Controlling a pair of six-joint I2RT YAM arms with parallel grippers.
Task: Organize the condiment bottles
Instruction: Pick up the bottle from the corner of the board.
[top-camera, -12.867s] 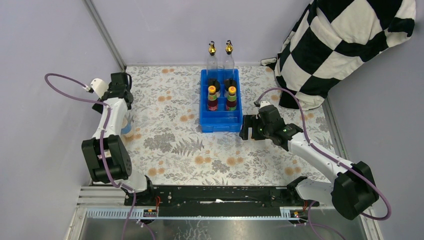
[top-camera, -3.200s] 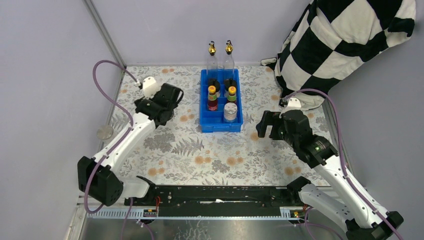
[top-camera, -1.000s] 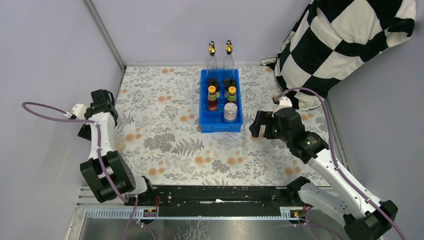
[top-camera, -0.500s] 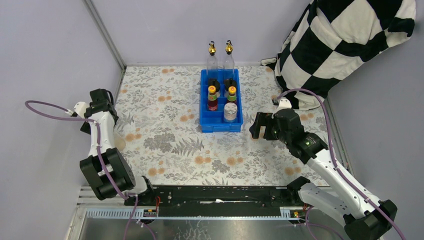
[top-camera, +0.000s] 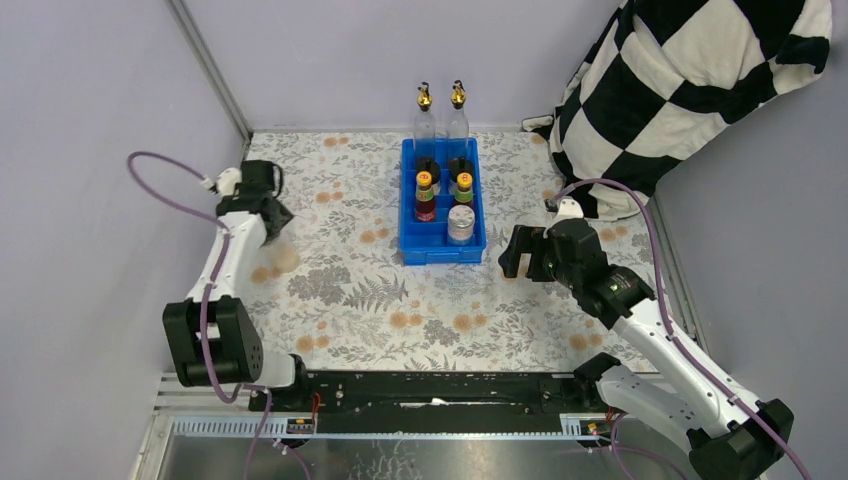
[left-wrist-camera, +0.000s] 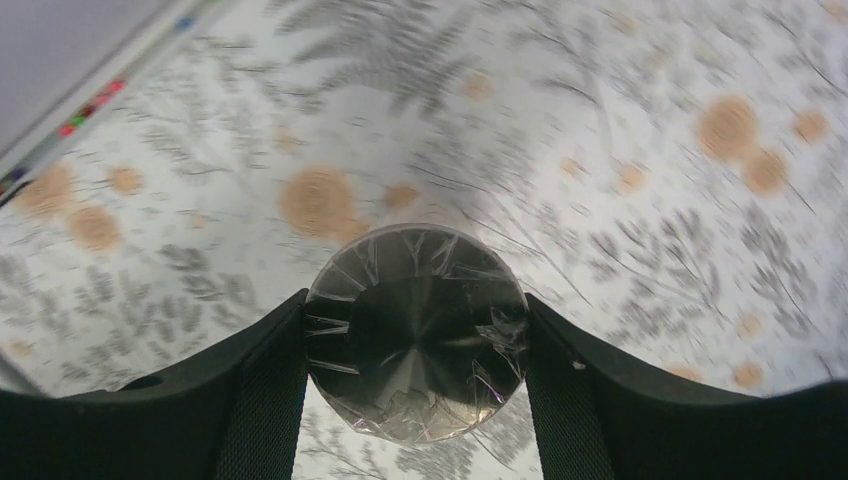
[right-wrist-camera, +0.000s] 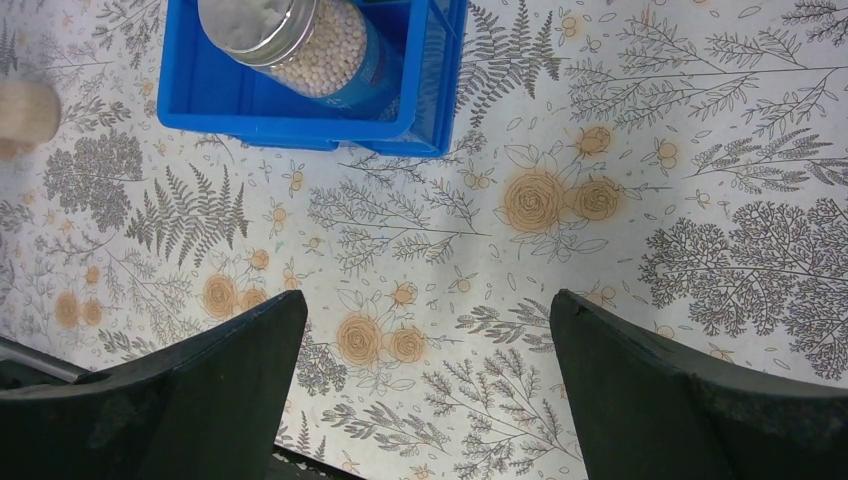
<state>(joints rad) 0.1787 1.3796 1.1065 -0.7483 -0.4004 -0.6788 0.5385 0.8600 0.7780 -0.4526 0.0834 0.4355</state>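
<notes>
My left gripper (left-wrist-camera: 415, 303) is shut on a clear silver-lidded jar (left-wrist-camera: 415, 345), its plastic-wrapped lid between both fingers, held above the floral mat at the left (top-camera: 270, 222). The blue tray (top-camera: 408, 245) holds two black-capped bottles (top-camera: 428, 168), two orange-capped sauce bottles (top-camera: 425, 195) and another silver-lidded jar (top-camera: 460, 222) at its front right. That jar, filled with white beads, shows in the right wrist view (right-wrist-camera: 300, 35). Two gold-spouted bottles (top-camera: 425, 110) stand in the back of the tray. My right gripper (top-camera: 515, 252) is open and empty, just right of the tray's front corner (right-wrist-camera: 425, 305).
A black-and-white checkered cloth (top-camera: 690, 90) hangs over the back right corner. Grey walls close in the left, back and right sides. The tray's front left compartment (top-camera: 425, 238) has nothing in it.
My left arm has swung from the left wall toward the back and right over the mat, carrying the jar. The right arm has risen and shifted slightly sideways.
</notes>
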